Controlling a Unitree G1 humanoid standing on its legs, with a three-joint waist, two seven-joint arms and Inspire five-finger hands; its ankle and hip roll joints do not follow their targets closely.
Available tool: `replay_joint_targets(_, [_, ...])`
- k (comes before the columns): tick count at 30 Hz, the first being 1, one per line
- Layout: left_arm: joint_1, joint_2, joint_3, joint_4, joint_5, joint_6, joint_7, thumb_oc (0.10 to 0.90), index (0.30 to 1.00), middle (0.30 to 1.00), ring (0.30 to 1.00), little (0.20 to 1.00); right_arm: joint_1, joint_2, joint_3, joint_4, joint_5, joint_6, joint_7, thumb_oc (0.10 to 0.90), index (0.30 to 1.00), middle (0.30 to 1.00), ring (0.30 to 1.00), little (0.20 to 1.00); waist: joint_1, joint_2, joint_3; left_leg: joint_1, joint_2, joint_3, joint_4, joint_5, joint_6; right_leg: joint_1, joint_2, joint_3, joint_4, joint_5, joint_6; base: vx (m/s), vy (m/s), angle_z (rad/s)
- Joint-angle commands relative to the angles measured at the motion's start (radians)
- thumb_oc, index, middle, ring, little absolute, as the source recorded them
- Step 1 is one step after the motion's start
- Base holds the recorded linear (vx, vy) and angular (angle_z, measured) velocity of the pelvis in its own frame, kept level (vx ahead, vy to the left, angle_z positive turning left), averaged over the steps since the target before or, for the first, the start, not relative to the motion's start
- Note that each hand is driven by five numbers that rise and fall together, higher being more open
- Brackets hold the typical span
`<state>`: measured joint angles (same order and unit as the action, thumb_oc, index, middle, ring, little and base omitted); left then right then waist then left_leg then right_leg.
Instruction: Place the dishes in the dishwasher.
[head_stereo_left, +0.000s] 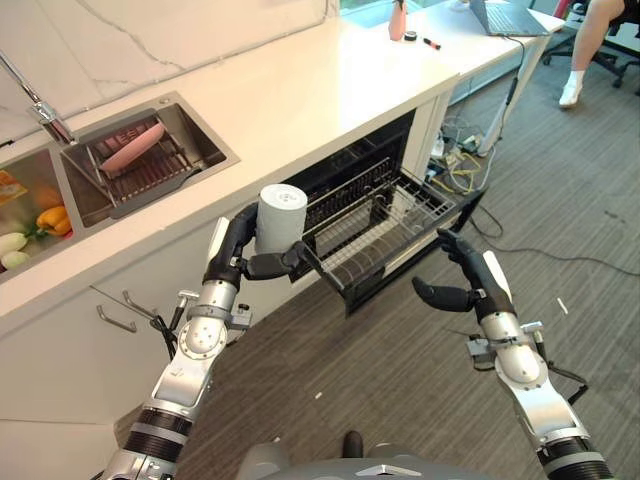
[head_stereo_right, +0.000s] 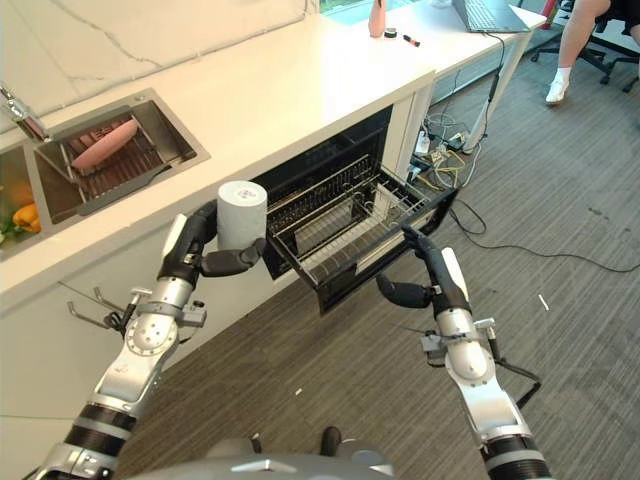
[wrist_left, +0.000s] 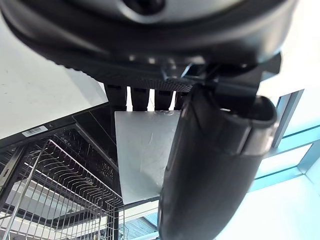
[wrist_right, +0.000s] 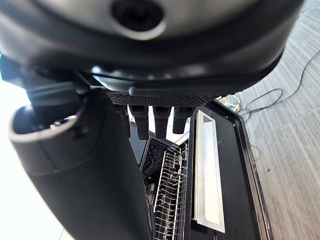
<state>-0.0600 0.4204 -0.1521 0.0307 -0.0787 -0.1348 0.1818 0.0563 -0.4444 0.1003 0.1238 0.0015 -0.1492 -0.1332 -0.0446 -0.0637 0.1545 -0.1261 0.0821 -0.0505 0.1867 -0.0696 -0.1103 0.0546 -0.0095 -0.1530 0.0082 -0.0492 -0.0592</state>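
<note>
white counter (head_stereo_left: 330, 80) runs behind both hands, with the dishwasher (head_stereo_left: 400, 150) open beneath it and its wire rack (head_stereo_left: 375, 235) drawn out between them, ready for loading. left hand (head_stereo_left: 250, 262) curls round an upside-down white cup (head_stereo_left: 280, 218) just beside the rack's corner, likely to set it in. right hand (head_stereo_left: 455, 280) waits empty, fingers relaxed, by the rack's other end.

Bright, even daylight; glare whitens the counter (head_stereo_left: 300, 90); wrist views blur the near hand (wrist_left: 210, 165).
</note>
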Motion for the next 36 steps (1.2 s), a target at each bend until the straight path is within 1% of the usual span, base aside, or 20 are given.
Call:
replay_joint_targets(1, [-0.063, 0.014, 0.077, -0.108, -0.037, -0.130, 0.036, 0.400, 0.300, 0.300, 0.300, 0.300, -0.048, -0.040, -0.025, -0.066, 0.008, -0.113, -0.015, 0.800, 0.900, 0.900, 0.900, 0.900, 0.042, 0.011, -0.051, 0.058, -0.016, 0.018, -0.033, 0.030, 0.046, -0.018, -0.062, 0.034, 0.012, 0.019, 0.127, 0.09, 0.130, -0.09])
replay_joint_targets(3, [-0.048, 0.007, 0.069, -0.113, -0.050, -0.130, 0.016, 0.400, 0.300, 0.300, 0.300, 0.300, -0.038, -0.026, -0.034, -0.075, 0.010, -0.116, -0.012, 0.800, 0.900, 0.900, 0.900, 0.900, 0.041, 0.023, -0.058, 0.079, -0.008, 0.035, -0.073, 0.029, 0.049, -0.001, -0.068, 0.033, 0.013, 0.010, 0.134, 0.12, 0.183, -0.21])
replay_joint_targets(6, [-0.030, 0.001, 0.052, -0.114, -0.063, -0.122, -0.002, 0.400, 0.300, 0.300, 0.300, 0.300, -0.021, -0.001, -0.046, -0.087, 0.025, -0.117, -0.004, 0.800, 0.900, 0.900, 0.900, 0.900, 0.038, 0.038, -0.074, 0.133, -0.022, 0.039, -0.141, 0.030, 0.065, 0.010, -0.083, 0.043, 0.013, 0.011, 0.146, 0.12, 0.219, -0.10])
replay_joint_targets(13, [-0.019, 0.008, 0.043, -0.121, -0.072, -0.120, -0.032, 0.400, 0.300, 0.300, 0.300, 0.300, -0.018, 0.030, -0.052, -0.124, 0.055, -0.115, 0.027, 0.800, 0.900, 0.900, 0.900, 0.900, 0.044, 0.041, -0.086, 0.179, -0.056, 0.079, -0.179, 0.014, 0.101, 0.003, -0.120, 0.075, 0.010, 0.033, 0.181, 0.05, 0.183, -0.14])
replay_joint_targets(14, [-0.026, 0.014, 0.037, -0.122, -0.075, -0.121, -0.040, 0.400, 0.300, 0.300, 0.300, 0.300, -0.033, 0.041, -0.048, -0.141, 0.064, -0.118, 0.037, 0.800, 0.900, 0.900, 0.900, 0.900, 0.046, 0.040, -0.085, 0.183, -0.077, 0.097, -0.167, -0.007, 0.124, -0.014, -0.136, 0.093, 0.032, 0.038, 0.197, 0.02, 0.236, -0.20])
replay_joint_targets(16, [-0.027, 0.017, 0.034, -0.128, -0.076, -0.122, -0.047, 0.400, 0.300, 0.300, 0.300, 0.300, -0.038, 0.043, -0.049, -0.145, 0.064, -0.118, 0.038, 0.800, 0.900, 0.900, 0.900, 0.900, 0.049, 0.040, -0.081, 0.182, -0.082, 0.103, -0.159, -0.018, 0.134, -0.026, -0.140, 0.099, 0.055, 0.037, 0.202, 0.00, 0.202, -0.28])
replay_joint_targets(17, [-0.027, 0.025, 0.033, -0.141, -0.081, -0.127, -0.059, 0.400, 0.300, 0.300, 0.300, 0.300, -0.051, 0.051, -0.047, -0.157, 0.067, -0.119, 0.040, 0.800, 0.900, 0.900, 0.900, 0.900, 0.052, 0.039, -0.068, 0.181, -0.087, 0.112, -0.142, -0.028, 0.149, -0.057, -0.137, 0.106, 0.128, 0.033, 0.209, -0.02, 0.103, -0.26])
replay_joint_targets(21, [-0.028, 0.035, 0.033, -0.146, -0.090, -0.129, -0.063, 0.400, 0.300, 0.300, 0.300, 0.300, -0.063, 0.063, -0.038, -0.161, 0.077, -0.120, 0.044, 0.800, 0.900, 0.900, 0.900, 0.900, 0.055, 0.036, -0.059, 0.173, -0.091, 0.120, -0.122, -0.038, 0.162, -0.090, -0.135, 0.113, 0.199, 0.025, 0.216, -0.01, 0.079, -0.41])
replay_joint_targets(22, [-0.033, 0.037, 0.027, -0.147, -0.099, -0.128, -0.065, 0.400, 0.300, 0.300, 0.300, 0.300, -0.066, 0.070, -0.029, -0.167, 0.080, -0.120, 0.048, 0.800, 0.900, 0.900, 0.900, 0.900, 0.055, 0.034, -0.053, 0.172, -0.096, 0.114, -0.109, -0.044, 0.168, -0.112, -0.142, 0.110, 0.237, 0.043, 0.224, 0.01, 0.026, -0.03])
replay_joint_targets(23, [-0.033, 0.037, 0.027, -0.147, -0.099, -0.128, -0.065, 0.400, 0.300, 0.300, 0.300, 0.300, -0.066, 0.070, -0.029, -0.167, 0.080, -0.120, 0.048, 0.800, 0.900, 0.900, 0.900, 0.900, 0.055, 0.034, -0.053, 0.172, -0.096, 0.114, -0.109, -0.044, 0.168, -0.112, -0.142, 0.110, 0.237, 0.043, 0.224, 0.05, -0.031, -0.03])
replay_joint_targets(25, [-0.044, 0.036, 0.018, -0.146, -0.104, -0.134, -0.058, 0.400, 0.300, 0.300, 0.300, 0.300, -0.067, 0.062, -0.032, -0.191, 0.074, -0.124, 0.045, 0.800, 0.900, 0.900, 0.900, 0.900, 0.055, 0.039, -0.052, 0.177, -0.075, 0.086, -0.113, -0.052, 0.153, -0.148, -0.193, 0.126, 0.152, 0.087, 0.224, 0.09, -0.161, 0.03])
replay_joint_targets(27, [-0.051, 0.033, 0.015, -0.144, -0.105, -0.133, -0.055, 0.400, 0.300, 0.300, 0.300, 0.300, -0.066, 0.061, -0.036, -0.194, 0.072, -0.124, 0.042, 0.800, 0.900, 0.900, 0.900, 0.900, 0.052, 0.038, -0.052, 0.177, -0.069, 0.074, -0.110, -0.056, 0.147, -0.159, -0.210, 0.134, 0.121, 0.100, 0.223, 0.11, -0.167, 0.32])
replay_joint_targets(28, [-0.061, 0.032, 0.007, -0.139, -0.095, -0.132, -0.041, 0.400, 0.300, 0.300, 0.300, 0.300, -0.073, 0.061, -0.035, -0.189, 0.065, -0.122, 0.033, 0.800, 0.900, 0.900, 0.900, 0.900, 0.038, 0.030, -0.045, 0.185, -0.063, 0.049, -0.099, -0.068, 0.137, -0.192, -0.228, 0.174, 0.103, 0.157, 0.237, 0.14, -0.178, 0.36])
replay_joint_targets(29, [-0.061, 0.032, 0.007, -0.139, -0.095, -0.132, -0.041, 0.400, 0.300, 0.300, 0.300, 0.300, -0.073, 0.061, -0.035, -0.189, 0.065, -0.122, 0.033, 0.800, 0.900, 0.900, 0.900, 0.900, 0.038, 0.030, -0.045, 0.185, -0.063, 0.049, -0.099, -0.068, 0.137, -0.192, -0.228, 0.174, 0.103, 0.157, 0.237, 0.13, -0.185, 0.27])
replay_joint_targets(30, [-0.071, 0.035, 0.006, -0.137, -0.093, -0.132, -0.042, 0.400, 0.300, 0.300, 0.300, 0.300, -0.072, 0.061, -0.038, -0.190, 0.070, -0.124, 0.032, 0.800, 0.900, 0.900, 0.900, 0.900, 0.043, 0.020, -0.050, 0.184, -0.063, 0.048, -0.091, -0.078, 0.132, -0.174, -0.230, 0.169, 0.079, 0.135, 0.244, 0.08, -0.136, 0.50])
replay_joint_targets(31, [-0.066, 0.035, 0.007, -0.133, -0.086, -0.134, -0.039, 0.400, 0.300, 0.300, 0.300, 0.300, -0.072, 0.062, -0.035, -0.191, 0.067, -0.123, 0.030, 0.800, 0.900, 0.900, 0.900, 0.900, 0.044, 0.004, -0.049, 0.191, -0.065, 0.051, -0.088, -0.081, 0.127, -0.168, -0.236, 0.157, 0.079, 0.155, 0.253, 0.20, -0.342, 0.62])
replay_joint_targets(32, [-0.063, 0.033, 0.011, -0.129, -0.087, -0.135, -0.036, 0.400, 0.300, 0.300, 0.300, 0.300, -0.077, 0.058, -0.032, -0.185, 0.067, -0.121, 0.033, 0.800, 0.900, 0.900, 0.900, 0.900, 0.052, -0.008, -0.064, 0.206, -0.042, 0.050, -0.091, -0.085, 0.112, -0.152, -0.226, 0.134, 0.063, 0.147, 0.254, 0.17, -0.285, 0.46])
replay_joint_targets(33, [-0.063, 0.033, 0.011, -0.129, -0.087, -0.135, -0.036, 0.400, 0.300, 0.300, 0.300, 0.300, -0.077, 0.058, -0.032, -0.185, 0.067, -0.121, 0.033, 0.800, 0.900, 0.900, 0.900, 0.900, 0.052, -0.008, -0.064, 0.206, -0.042, 0.050, -0.091, -0.085, 0.112, -0.152, -0.226, 0.134, 0.063, 0.147, 0.254, 0.19, -0.309, 0.21])
replay_joint_targets(34, [-0.054, 0.031, 0.014, -0.128, -0.093, -0.136, -0.038, 0.400, 0.300, 0.300, 0.300, 0.300, -0.073, 0.053, -0.033, -0.183, 0.071, -0.120, 0.038, 0.800, 0.900, 0.900, 0.900, 0.900, 0.056, -0.011, -0.074, 0.217, -0.024, 0.046, -0.097, -0.084, 0.100, -0.136, -0.213, 0.123, 0.049, 0.135, 0.249, 0.13, -0.263, 0.26])
replay_joint_targets(36, [-0.047, 0.018, 0.014, -0.120, -0.108, -0.133, -0.040, 0.400, 0.300, 0.300, 0.300, 0.300, -0.062, 0.031, -0.051, -0.184, 0.083, -0.128, 0.036, 0.800, 0.900, 0.900, 0.900, 0.900, 0.052, -0.009, -0.099, 0.231, 0.036, 0.034, -0.128, -0.035, 0.060, -0.086, -0.167, 0.087, 0.006, 0.112, 0.226, 0.17, -0.366, 0.15])
